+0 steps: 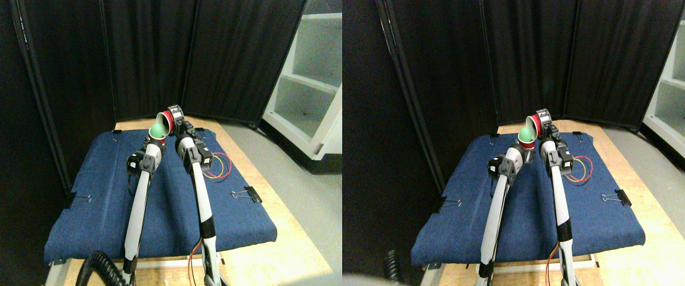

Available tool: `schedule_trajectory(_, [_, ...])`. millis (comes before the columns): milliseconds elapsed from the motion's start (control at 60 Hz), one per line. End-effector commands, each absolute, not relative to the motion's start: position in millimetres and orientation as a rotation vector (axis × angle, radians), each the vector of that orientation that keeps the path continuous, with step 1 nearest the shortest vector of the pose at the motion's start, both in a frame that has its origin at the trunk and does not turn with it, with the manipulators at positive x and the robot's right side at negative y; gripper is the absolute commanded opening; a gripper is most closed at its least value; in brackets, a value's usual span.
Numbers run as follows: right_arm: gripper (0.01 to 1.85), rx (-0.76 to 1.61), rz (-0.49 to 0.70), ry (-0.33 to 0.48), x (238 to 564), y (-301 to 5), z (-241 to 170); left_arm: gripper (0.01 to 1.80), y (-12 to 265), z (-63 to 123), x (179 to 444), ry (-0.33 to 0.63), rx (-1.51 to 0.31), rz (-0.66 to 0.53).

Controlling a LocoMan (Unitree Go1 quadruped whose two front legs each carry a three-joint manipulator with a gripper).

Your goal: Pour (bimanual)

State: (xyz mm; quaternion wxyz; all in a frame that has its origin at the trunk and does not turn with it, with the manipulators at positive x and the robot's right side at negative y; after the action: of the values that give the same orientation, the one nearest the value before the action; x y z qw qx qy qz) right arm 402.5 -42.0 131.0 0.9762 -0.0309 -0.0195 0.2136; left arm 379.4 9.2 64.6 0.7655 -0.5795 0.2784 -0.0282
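Just above centre frame, your right gripper [176, 118] tips the small red cup [166, 122] over the green cup [158, 142] your left gripper [155, 143] steadies beneath; finger state cannot be told.
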Motion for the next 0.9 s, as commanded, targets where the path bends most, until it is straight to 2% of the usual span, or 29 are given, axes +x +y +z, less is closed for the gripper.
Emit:
schedule_trajectory(17, [0.40, -0.144, 0.446, -0.100, 397.9, -38.5, 141.1, 0.33, 6.1, 70.0, 382.0, 0.579, -1.274, -0.083])
schedule_trajectory(50, [0.51, -0.160, 0.445, -0.105, 397.8, -36.6, 140.3, 0.33, 6.0, 70.6, 381.2, 0.578, -1.272, -0.079])
schedule_trajectory(167, [0.46, -0.152, 0.442, -0.105, 399.6, -33.6, 135.8, 0.33, 6.8, 71.6, 380.8, 0.582, -1.279, -0.080])
schedule_trajectory(317, [0.51, 0.022, 0.354, -0.012, 403.0, -39.5, 135.9, 0.33, 8.7, 71.3, 380.1, 0.575, -1.272, -0.075])
schedule_trajectory(400, [0.45, 0.183, 0.234, 0.058, 408.4, -48.5, 135.3, 0.33, 10.3, 70.2, 380.0, 0.572, -1.266, -0.077])
schedule_trajectory(583, [0.47, 0.182, 0.200, 0.057, 412.7, -56.5, 134.0, 0.33, 12.6, 68.1, 382.4, 0.562, -1.255, -0.084])
schedule_trajectory(733, [0.60, 0.139, 0.277, 0.011, 415.0, -56.3, 131.1, 0.33, 12.0, 67.7, 384.3, 0.575, -1.268, -0.076])
schedule_trajectory(800, [0.54, 0.159, 0.264, 0.010, 414.5, -54.8, 130.9, 0.33, 12.0, 66.8, 386.0, 0.572, -1.263, -0.078])
schedule_trajectory(900, [0.40, 0.336, 0.186, 0.070, 415.1, -54.1, 130.8, 0.33, 12.1, 66.3, 388.4, 0.571, -1.274, -0.070])
